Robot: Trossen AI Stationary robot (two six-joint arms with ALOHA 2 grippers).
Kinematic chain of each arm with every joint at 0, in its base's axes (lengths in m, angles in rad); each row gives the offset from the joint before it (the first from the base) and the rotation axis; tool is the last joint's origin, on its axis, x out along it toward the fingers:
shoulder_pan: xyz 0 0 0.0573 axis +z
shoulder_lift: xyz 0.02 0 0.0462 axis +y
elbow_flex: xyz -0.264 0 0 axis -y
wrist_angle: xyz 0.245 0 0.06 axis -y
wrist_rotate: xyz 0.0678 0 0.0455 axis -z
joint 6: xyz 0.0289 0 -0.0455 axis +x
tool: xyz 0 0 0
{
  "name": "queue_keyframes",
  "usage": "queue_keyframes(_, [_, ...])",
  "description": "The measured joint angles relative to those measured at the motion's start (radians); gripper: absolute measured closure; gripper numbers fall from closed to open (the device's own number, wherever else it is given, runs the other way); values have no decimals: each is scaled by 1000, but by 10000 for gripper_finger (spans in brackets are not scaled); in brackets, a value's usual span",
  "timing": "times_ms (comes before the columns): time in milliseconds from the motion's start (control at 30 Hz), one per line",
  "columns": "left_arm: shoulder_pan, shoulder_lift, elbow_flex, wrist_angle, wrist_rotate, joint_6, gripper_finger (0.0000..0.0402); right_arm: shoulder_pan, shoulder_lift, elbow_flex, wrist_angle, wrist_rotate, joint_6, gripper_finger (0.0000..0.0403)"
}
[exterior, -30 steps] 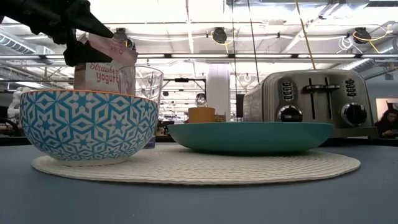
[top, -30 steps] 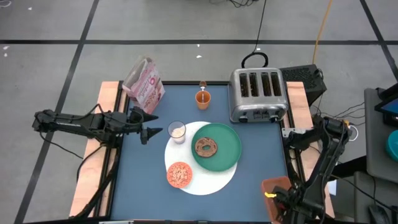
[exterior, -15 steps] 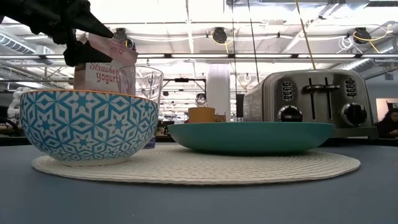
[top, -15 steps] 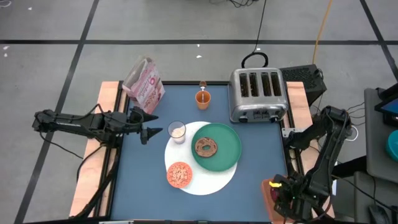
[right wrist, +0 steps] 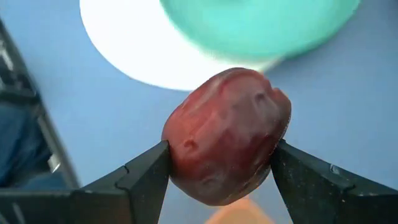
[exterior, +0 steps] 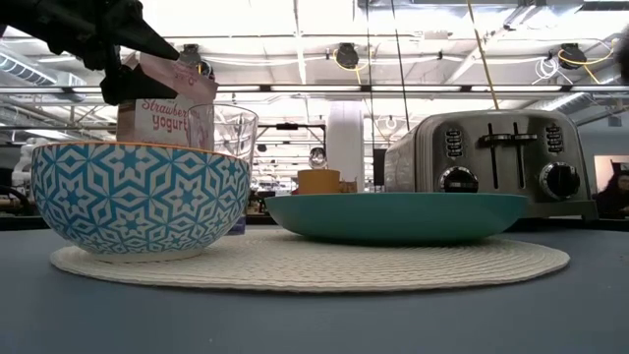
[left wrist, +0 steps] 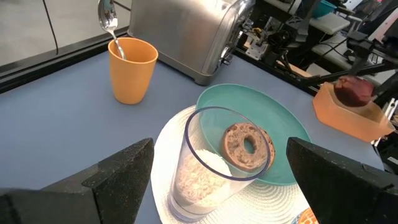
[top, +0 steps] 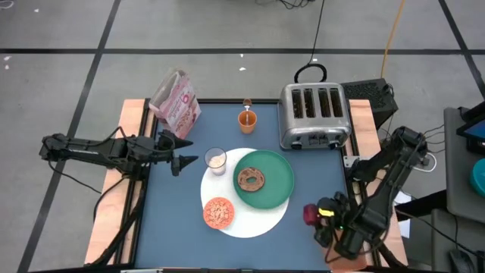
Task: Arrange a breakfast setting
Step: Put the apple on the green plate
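Setting looks mostly assembled, judging from how things lie. The round white mat (top: 246, 199) sits at table centre; the green plate (top: 264, 179) rests on its 1 o'clock part, the small blue-and-white cereal bowl (top: 218, 213) on its 8 o'clock edge, the small milk glass (top: 216, 160) on its 11 o'clock rim. The orange cup (top: 247, 120) stands apart at 12 o'clock from the mat, near the back edge of the table, just beside the silver four-slot toaster (top: 314, 115); the pink cereal box (top: 176, 98) stands at the table's back-left corner. Contents: a bagel (top: 251, 179) lies flat on the plate; the bowl holds pale orange-pink cereal; the glass holds something white, grainy in the left wrist view, filling roughly its lower third; the silver spoon (left wrist: 109, 22) stands in the cup, bowl end up. An orange bin (left wrist: 346, 112) shows on the table's front-right corner in the left wrist view. Left to do, as I judge: place the dark red food (right wrist: 227, 134), likely on the plate. The right gripper (top: 317, 214) hangs above the table's 4 o'clock edge, fingers pinching that food on both sides. The left gripper (top: 184, 159) hovers at 9 o'clock from the glass, fingers spread wide, holding nothing.
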Motion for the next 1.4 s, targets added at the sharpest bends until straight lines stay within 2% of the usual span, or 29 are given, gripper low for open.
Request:
queue_keyframes(133, [0,0,0,0,0,0,32,-76,0,0,21,49,-145,147])
queue_keyframes(533, [0,0,0,0,0,0,32,-304,0,1,156,40,-564,147])
queue_keyframes(667, [0,0,0,0,0,0,32,-374,0,1,197,34,-655,147])
queue_keyframes(1067, [0,0,0,0,0,0,32,-621,0,1,283,-280,-849,147])
queue_keyframes(1400, [0,0,0,0,0,0,32,-830,1,2,283,-581,-860,147])
